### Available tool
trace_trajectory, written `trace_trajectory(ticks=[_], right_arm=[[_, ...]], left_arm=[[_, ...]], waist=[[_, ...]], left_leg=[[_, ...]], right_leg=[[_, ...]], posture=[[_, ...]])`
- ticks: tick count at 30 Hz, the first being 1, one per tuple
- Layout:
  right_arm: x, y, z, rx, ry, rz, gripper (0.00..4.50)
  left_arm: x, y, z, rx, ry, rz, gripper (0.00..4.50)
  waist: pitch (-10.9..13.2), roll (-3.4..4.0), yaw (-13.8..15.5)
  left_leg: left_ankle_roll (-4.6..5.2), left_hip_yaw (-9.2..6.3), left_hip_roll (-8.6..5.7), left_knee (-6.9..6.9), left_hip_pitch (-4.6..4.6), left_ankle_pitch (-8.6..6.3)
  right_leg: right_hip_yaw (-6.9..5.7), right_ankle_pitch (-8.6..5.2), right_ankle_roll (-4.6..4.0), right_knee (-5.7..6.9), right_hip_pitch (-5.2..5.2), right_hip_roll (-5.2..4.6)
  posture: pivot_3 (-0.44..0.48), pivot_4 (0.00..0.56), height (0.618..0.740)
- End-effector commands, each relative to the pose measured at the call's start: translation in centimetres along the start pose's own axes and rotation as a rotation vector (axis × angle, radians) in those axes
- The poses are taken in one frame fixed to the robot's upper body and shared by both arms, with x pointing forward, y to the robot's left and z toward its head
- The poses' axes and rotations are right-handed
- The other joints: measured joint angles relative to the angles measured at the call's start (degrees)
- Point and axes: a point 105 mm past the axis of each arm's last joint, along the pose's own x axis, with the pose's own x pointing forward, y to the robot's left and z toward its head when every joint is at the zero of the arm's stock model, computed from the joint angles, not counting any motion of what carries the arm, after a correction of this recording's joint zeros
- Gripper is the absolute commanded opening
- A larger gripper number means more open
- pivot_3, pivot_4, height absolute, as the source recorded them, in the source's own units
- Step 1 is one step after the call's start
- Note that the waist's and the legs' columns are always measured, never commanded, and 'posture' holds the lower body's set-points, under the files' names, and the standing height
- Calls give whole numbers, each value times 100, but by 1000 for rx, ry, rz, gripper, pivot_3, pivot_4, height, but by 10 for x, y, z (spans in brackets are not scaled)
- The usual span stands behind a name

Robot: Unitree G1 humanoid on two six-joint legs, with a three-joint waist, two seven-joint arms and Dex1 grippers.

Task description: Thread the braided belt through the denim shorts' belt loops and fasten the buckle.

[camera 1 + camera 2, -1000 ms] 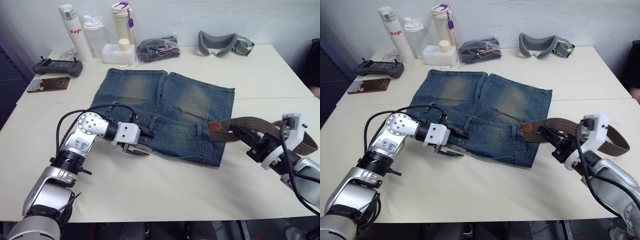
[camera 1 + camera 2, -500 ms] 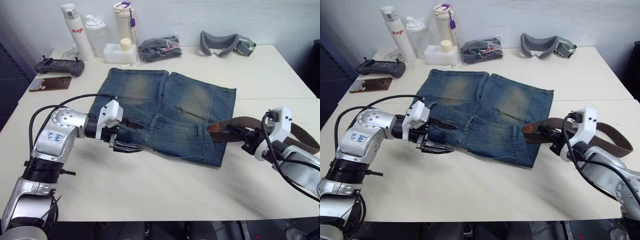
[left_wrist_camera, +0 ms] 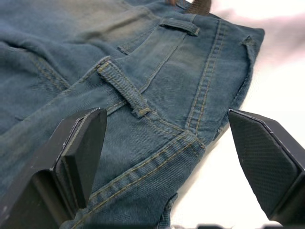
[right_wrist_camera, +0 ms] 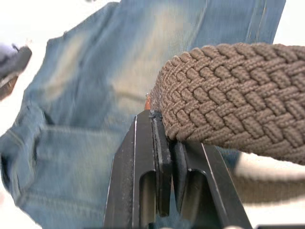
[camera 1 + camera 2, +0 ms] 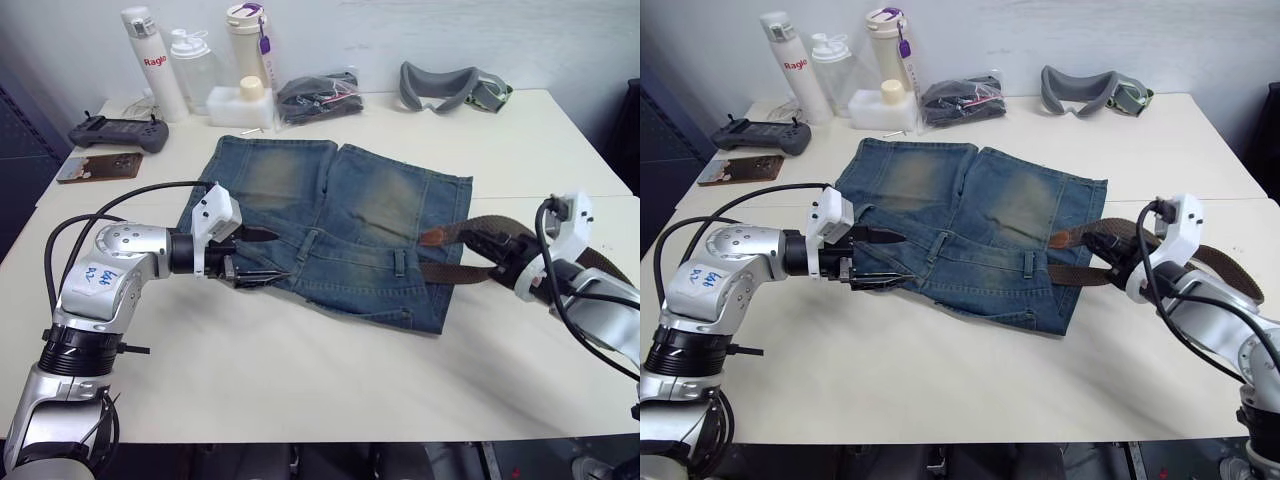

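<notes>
The faded blue denim shorts (image 5: 340, 210) lie flat mid-table, waistband toward me. Belt loops (image 3: 125, 88) cross the waistband; another loop (image 5: 400, 262) sits near its right end. My left gripper (image 5: 260, 256) is open, its fingers (image 3: 78, 143) spread wide over the waistband's left part, one loop between them. The braided belt (image 5: 452, 272) lies doubled at the shorts' right edge, its leather tip (image 5: 432, 237) raised over the denim. My right gripper (image 4: 164, 131) is shut on the belt just behind the tip. The buckle is hidden.
Along the table's far edge stand three bottles (image 5: 190, 65), a white box (image 5: 238, 100), a black bundle (image 5: 316, 95) and grey goggles (image 5: 450, 85). A controller (image 5: 118, 132) and a phone (image 5: 98, 166) lie at the far left. Bare tabletop (image 5: 330, 370) spreads in front of the shorts.
My left gripper has moved from the shorts' near edge up onto the waistband. My right gripper has moved the belt's tip a little forward above the shorts.
</notes>
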Motion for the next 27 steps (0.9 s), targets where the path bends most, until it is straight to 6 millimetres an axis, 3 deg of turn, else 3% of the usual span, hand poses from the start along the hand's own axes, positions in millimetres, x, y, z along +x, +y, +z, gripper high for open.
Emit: trace_trajectory(ticks=[1,4,8,14,27], right_arm=[[-4,19,3,-16,-6,16,0],[-5,22,-10,-2,58,8,0],[-1,18,-19,163,80,21,0],[1,8,-32,163,143,-30,0],[-6,-2,-13,134,96,-69,0]], left_arm=[[1,-1,14,46,-38,4,4409],[3,-1,15,48,-42,3,4409],[4,-3,15,65,-33,-20,4409],[4,-4,13,69,-24,-22,4409],[7,-4,10,79,-22,-31,4409]], waist=[[0,0,1],[0,0,-15],[-1,-1,-13],[-1,-1,-8],[0,0,-9]], left_leg=[[0,-1,0,0,-2,0],[0,-1,0,2,-6,0],[0,-1,1,4,-7,0],[0,0,-2,4,-7,0],[3,1,-4,4,-7,-1]], right_leg=[[0,0,-1,0,0,0],[1,-1,-2,-1,-2,0],[1,-1,-2,2,-3,0],[2,-1,-3,6,-5,1],[2,-1,-2,9,-6,1]], posture=[[0,150,627],[0,150,627],[0,150,627],[0,150,627],[0,150,627]])
